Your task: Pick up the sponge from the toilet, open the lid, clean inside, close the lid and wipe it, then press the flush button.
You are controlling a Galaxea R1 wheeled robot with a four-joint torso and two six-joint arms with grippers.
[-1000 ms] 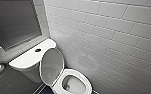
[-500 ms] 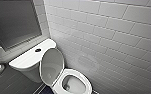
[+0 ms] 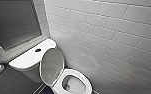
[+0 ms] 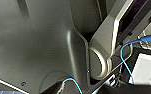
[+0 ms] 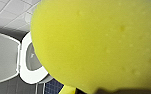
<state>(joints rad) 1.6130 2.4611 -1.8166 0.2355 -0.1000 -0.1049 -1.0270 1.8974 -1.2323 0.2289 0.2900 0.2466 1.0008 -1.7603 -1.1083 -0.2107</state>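
Sponge (image 5: 98, 42) seemingly gripped tight by right gripper; toilet (image 3: 73, 83) beyond it, lid (image 3: 52, 65) raised upright against tank's front edge.

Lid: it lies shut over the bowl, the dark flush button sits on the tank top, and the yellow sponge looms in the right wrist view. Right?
Not quite: the head view shows the lid raised, leaning up toward the tank, leaving the bowl open. The flush button and the sponge are as stated.
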